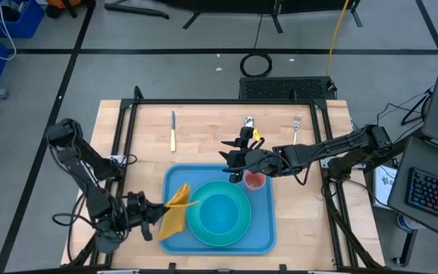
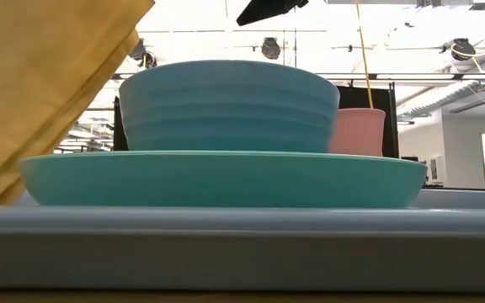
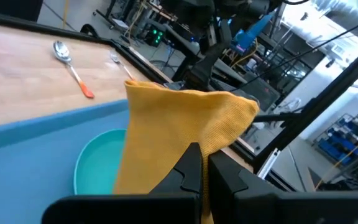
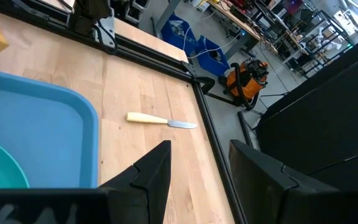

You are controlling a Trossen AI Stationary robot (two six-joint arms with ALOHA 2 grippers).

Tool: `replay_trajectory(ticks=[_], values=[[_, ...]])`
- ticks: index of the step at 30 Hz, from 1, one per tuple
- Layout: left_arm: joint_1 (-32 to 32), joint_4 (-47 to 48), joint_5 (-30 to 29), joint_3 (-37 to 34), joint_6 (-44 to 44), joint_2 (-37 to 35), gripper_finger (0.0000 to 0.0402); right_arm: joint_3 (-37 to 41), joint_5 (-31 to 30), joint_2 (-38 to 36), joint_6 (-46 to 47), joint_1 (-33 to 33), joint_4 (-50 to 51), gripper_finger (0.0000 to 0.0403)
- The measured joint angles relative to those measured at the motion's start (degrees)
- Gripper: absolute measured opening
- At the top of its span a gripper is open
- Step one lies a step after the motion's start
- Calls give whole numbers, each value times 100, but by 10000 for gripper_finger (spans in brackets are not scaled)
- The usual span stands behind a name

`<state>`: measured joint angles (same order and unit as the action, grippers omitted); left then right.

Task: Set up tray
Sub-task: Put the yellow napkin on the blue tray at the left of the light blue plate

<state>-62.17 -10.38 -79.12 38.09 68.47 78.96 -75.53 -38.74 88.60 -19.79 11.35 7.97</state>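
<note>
The light-blue tray (image 1: 261,228) lies at the table's near middle. On it stands a turquoise plate (image 1: 234,228) bearing a blue bowl (image 2: 226,105), with a pink cup (image 1: 255,180) at the tray's far right. My left gripper (image 1: 157,215) is at the tray's left rim, shut on a yellow napkin (image 1: 177,211) that hangs beside the plate. My right gripper (image 1: 233,161) hangs open over the tray's far edge, holding nothing. My left gripper pinches the napkin's upper part (image 3: 182,140) between its two fingers. The fingers lie level and come from the table's left. The folded cloth hangs from the fingertips (image 3: 194,168) over the tray's left rim; whether its lower end rests on the tray I cannot tell.
On the bare wood beyond the tray lie a knife (image 1: 173,131) at the far left, a spoon (image 1: 250,124) with an orange handle at the far middle, and a fork (image 1: 296,126) at the far right. A black frame borders the table.
</note>
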Motion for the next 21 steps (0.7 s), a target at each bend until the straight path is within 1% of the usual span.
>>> replay_trajectory(ticks=[4, 7, 9, 13, 15, 18, 21], values=[[10, -53, -5, 0, 374, 218, 4, 0, 0, 0, 2, 0, 0, 150], [-36, -378, -41, 0, 544, 359, 4, 0, 0, 0, 4, 0, 0, 150], [-59, -764, -62, 0, 376, 414, 4, 0, 0, 0, 7, 0, 0, 150], [-115, -1662, -191, 0, -435, 479, 4, 0, 0, 0, 20, 0, 0, 150], [-146, -1865, -242, 0, -763, 479, 4, 0, 0, 0, 20, 0, 0, 150], [-213, -1713, -346, 0, -712, 483, 4, 0, 0, 0, 44, 0, 0, 150], [-219, -1218, -343, 0, -172, 514, 4, 0, 0, 0, 63, 0, 0, 150]])
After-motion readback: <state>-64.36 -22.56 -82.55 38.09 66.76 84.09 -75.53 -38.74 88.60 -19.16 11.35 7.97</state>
